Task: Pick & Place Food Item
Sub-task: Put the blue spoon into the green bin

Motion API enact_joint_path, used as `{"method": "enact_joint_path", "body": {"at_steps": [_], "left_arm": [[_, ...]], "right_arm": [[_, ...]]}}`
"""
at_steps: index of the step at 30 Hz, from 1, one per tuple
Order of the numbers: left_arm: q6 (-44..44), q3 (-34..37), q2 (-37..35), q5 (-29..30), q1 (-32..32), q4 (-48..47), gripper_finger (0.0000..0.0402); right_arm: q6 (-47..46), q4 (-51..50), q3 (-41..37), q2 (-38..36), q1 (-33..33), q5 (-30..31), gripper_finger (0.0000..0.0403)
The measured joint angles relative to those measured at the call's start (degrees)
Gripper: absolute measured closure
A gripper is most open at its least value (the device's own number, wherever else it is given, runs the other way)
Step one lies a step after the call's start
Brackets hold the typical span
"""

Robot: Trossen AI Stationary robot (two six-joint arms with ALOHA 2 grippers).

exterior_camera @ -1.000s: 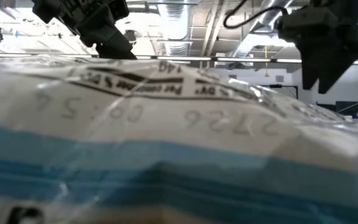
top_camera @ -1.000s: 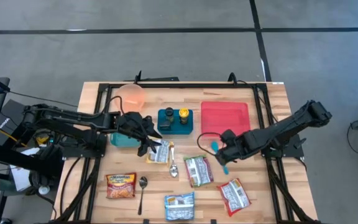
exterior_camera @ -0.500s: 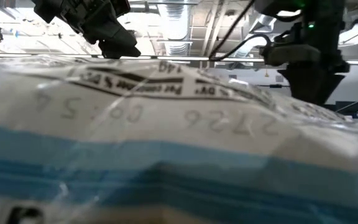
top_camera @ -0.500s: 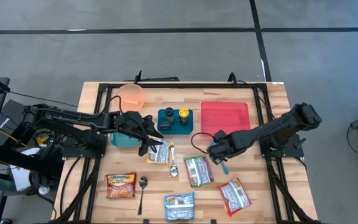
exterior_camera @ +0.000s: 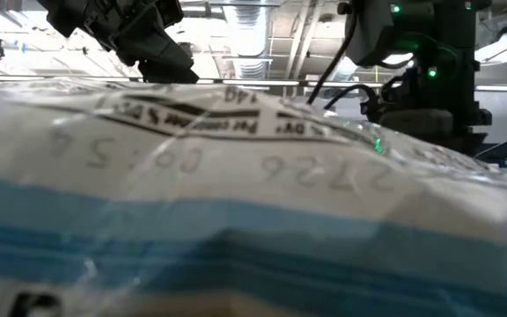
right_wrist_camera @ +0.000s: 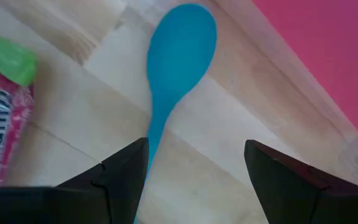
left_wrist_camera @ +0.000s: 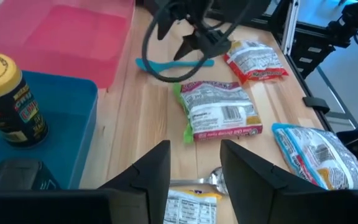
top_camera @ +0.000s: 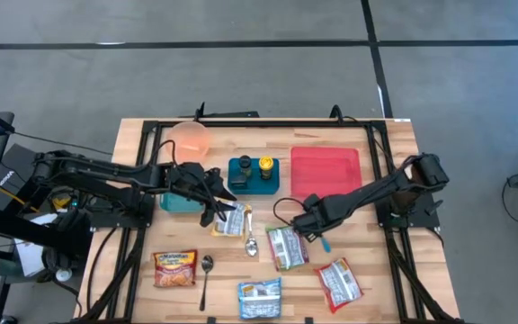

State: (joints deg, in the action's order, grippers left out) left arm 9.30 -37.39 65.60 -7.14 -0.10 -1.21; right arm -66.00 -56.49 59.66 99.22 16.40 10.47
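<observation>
- hovering low over the table [top_camera: 394,135], right gripper [top_camera: 311,227] sits just in front of the pink tray [top_camera: 325,169], fingers spread wide w/ nothing between them
- blue spoon [right_wrist_camera: 178,62] lies flat on the wood right under that gripper, bowl end toward the pink tray, handle running between the two fingers [right_wrist_camera: 294,180]; no contact visible
- green-edged ramen pack [top_camera: 287,247] lies flat just beside the spoon, on the side away from the pink tray
- left gripper [top_camera: 219,209] is well left of the pink tray, over a food packet [top_camera: 233,220] by the blue bin [top_camera: 254,175]; jaws partly apart, can't tell if they're pinching the packet
- blue bin, just left of the pink tray, holds a yellow-lid jar [left_wrist_camera: 6,99] upright
- red-white pack [top_camera: 338,283] & blue-white pack [top_camera: 260,298] lie further front of the pink tray, near the table's front edge
- orange ramen pack [top_camera: 175,268], metal spoon [top_camera: 206,279] far front-left of the tray; orange bowl [top_camera: 190,138] at the back left
- low view mostly blocked by a close-up packet
</observation>
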Motion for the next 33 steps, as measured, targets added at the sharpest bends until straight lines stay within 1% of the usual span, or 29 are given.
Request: {"method": "enact_joint_path", "body": {"at_steps": [3, 5, 8, 10, 13, 16, 20, 24, 33], "left_arm": [[0.17, 0.85, 0.00, 0.00, 0.00, 1.23, 0.0266], [0.20, 0.90, 0.00, 0.00, 0.00, 1.29, 0.0266], [0.20, 0.90, 0.00, 0.00, 0.00, 1.42, 0.0266], [0.20, 0.90, 0.00, 0.00, 0.00, 1.61, 0.0266], [0.20, 0.90, 0.00, 0.00, 0.00, 1.82, 0.0266], [0.21, 0.91, 0.00, 0.00, 0.00, 2.11, 0.0266], [0.22, 0.90, 0.00, 0.00, 0.00, 2.93, 0.0266], [0.22, 0.90, 0.00, 0.00, 0.00, 3.02, 0.0266], [0.23, 0.90, 0.00, 0.00, 0.00, 3.62, 0.0266]], "right_arm": [[0.64, 1.87, -0.21, 0.64, 0.75, -2.08, 0.0143], [0.56, 3.74, -1.47, -0.26, 1.44, -2.75, 0.0143], [-2.85, 5.04, -4.71, -3.13, 2.95, -3.28, 0.0143], [-5.86, 6.72, -7.00, -5.34, 3.95, -4.70, 0.0143], [-7.97, 12.95, -10.16, -8.12, 5.34, -5.10, 0.0143], [-8.98, 19.31, -12.19, -9.18, 6.20, -5.36, 0.0143], [-11.39, 17.93, -12.30, -7.57, 6.34, -5.58, 0.0143], [-11.34, 16.34, -12.26, -5.57, 5.30, -5.68, 0.0143], [-11.23, 16.90, -11.78, -5.21, 4.49, -5.99, 0.0147]]}}
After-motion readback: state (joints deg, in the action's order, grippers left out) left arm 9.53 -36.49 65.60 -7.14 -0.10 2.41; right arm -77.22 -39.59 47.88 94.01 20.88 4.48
